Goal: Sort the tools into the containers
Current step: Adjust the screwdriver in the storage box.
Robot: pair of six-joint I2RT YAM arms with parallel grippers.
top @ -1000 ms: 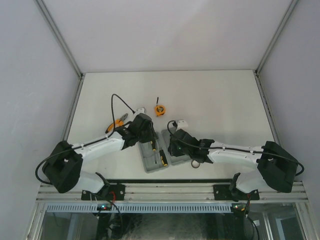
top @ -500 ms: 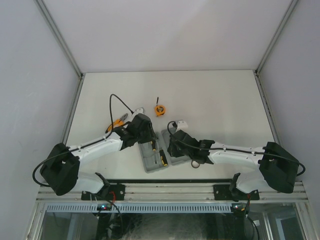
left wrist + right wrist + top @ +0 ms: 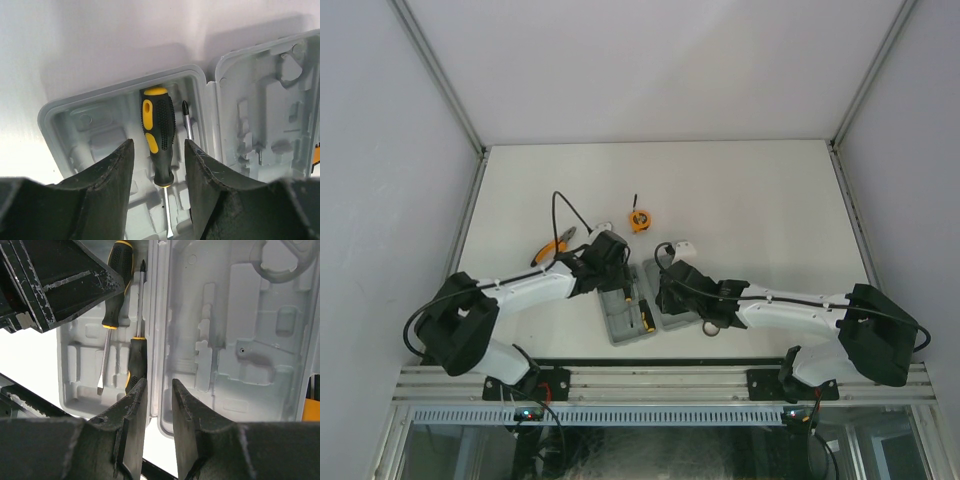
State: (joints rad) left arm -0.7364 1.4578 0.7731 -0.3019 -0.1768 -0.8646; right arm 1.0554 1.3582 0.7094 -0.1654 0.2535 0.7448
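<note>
White table [image 3: 750, 200], grey case [image 3: 55, 120] lying open by the arm bases. Left gripper [image 3: 157, 145] has its jaws apart and empty, straddling the flat screwdriver [image 3: 157, 125], which sits in its recess beside the Phillips one [image 3: 137, 352]. Right gripper [image 3: 157, 385] is nearly closed over the hinge; can't tell if it pinches. Advice: lift straight up, clear of the handle. Pliers [image 3: 555, 245] and tape measure [image 3: 638, 219] lie on the table beyond the case.

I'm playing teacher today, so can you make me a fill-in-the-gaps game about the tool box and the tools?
1. The grey case is ___, not shut.
2. Two ___ lie in its left half.
3. The round tape measure is not inside the case but ___ it.
4. The pliers have ___ handles.

Missing words: open; screwdrivers; outside; orange.
</note>
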